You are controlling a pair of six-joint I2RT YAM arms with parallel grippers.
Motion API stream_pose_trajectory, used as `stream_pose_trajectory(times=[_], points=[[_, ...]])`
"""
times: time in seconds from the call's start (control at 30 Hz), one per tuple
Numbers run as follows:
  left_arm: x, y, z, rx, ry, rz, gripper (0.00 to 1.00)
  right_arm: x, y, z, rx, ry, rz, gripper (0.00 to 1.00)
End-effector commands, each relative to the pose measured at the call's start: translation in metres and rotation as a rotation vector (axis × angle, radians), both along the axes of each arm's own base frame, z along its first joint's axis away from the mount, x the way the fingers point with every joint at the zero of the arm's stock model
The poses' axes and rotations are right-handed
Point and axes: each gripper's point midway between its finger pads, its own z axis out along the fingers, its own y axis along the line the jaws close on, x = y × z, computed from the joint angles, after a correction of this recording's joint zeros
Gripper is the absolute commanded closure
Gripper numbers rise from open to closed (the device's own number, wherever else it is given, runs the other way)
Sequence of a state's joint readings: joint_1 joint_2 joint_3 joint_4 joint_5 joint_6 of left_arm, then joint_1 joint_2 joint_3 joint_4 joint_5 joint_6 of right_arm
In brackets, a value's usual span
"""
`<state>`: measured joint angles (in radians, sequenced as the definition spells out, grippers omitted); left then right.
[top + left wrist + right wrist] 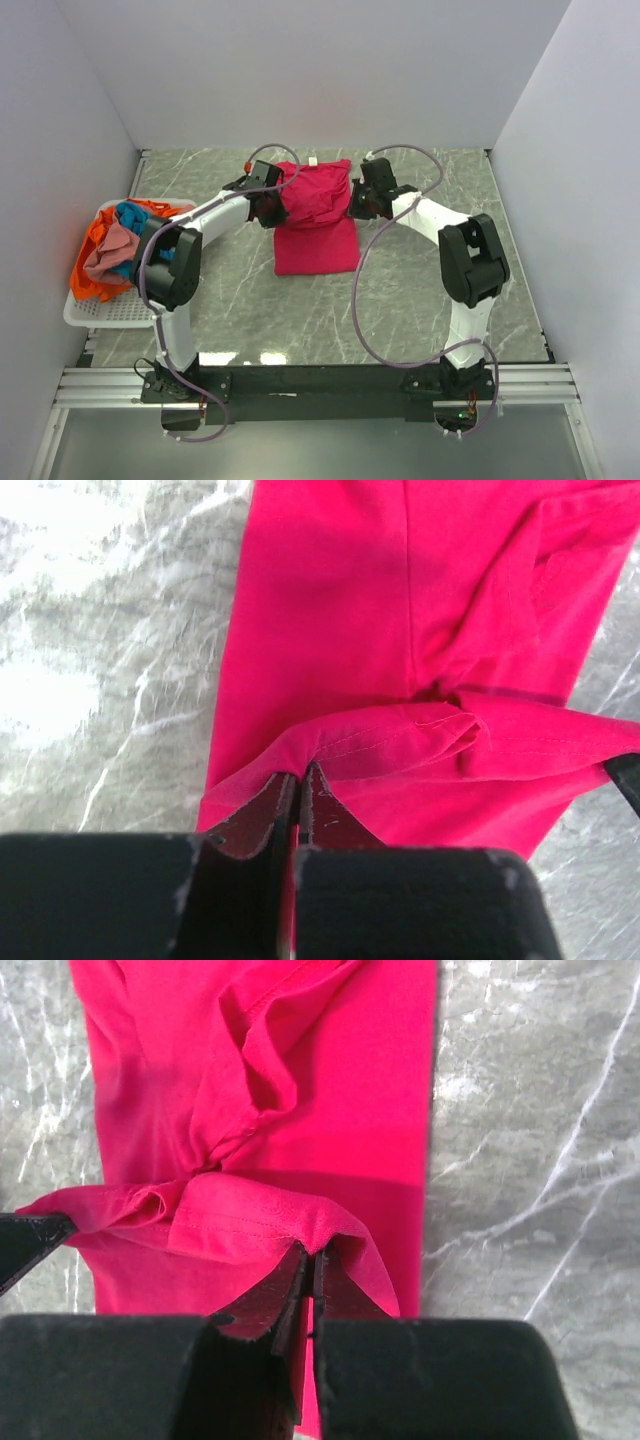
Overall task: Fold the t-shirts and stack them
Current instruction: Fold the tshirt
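Note:
The magenta-pink t-shirt [316, 222] lies mid-table, folded narrow, a fold across its middle lifted off the marble. My left gripper [268, 208] is shut on its left corner; the left wrist view shows the fingers pinching the hem [297, 772] above the flat cloth [330, 620]. My right gripper [358, 203] is shut on the right corner; the right wrist view shows the hem [312, 1250] pinched, with flat cloth [350, 1090] below. Orange [92, 250], dusty pink [112, 248] and teal-blue [130, 214] shirts lie heaped in the basket.
The white slatted basket [108, 314] stands at the table's left edge. Grey marble tabletop [420, 300] surrounds the shirt. White walls close the back and sides. Cables loop above both arms.

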<state>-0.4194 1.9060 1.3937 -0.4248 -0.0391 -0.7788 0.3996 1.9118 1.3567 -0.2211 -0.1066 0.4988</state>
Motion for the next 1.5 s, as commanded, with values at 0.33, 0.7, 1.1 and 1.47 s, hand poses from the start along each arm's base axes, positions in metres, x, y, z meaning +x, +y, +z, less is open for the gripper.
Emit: stream_pose_trajectory(times=[0.33,0.7,1.1,1.47], points=[[0.044,0.004,0.069,-0.054,-0.163,-0.010,0.03,0.024,0.012,0.060,0.110,-0.111,0.170,0.37],[-0.064,0.038,0.042,-0.126,-0.101,0.057,0.01,-0.049,0.064,0.036,0.111,-0.069,0.360,0.26],[-0.148,0.076,0.040,-0.140,-0.116,0.135,0.01,-0.032,0.126,-0.001,0.129,0.000,0.430,0.26],[-0.152,0.083,0.054,-0.121,-0.151,0.137,0.01,0.020,0.136,0.001,0.090,-0.104,0.329,0.26]])
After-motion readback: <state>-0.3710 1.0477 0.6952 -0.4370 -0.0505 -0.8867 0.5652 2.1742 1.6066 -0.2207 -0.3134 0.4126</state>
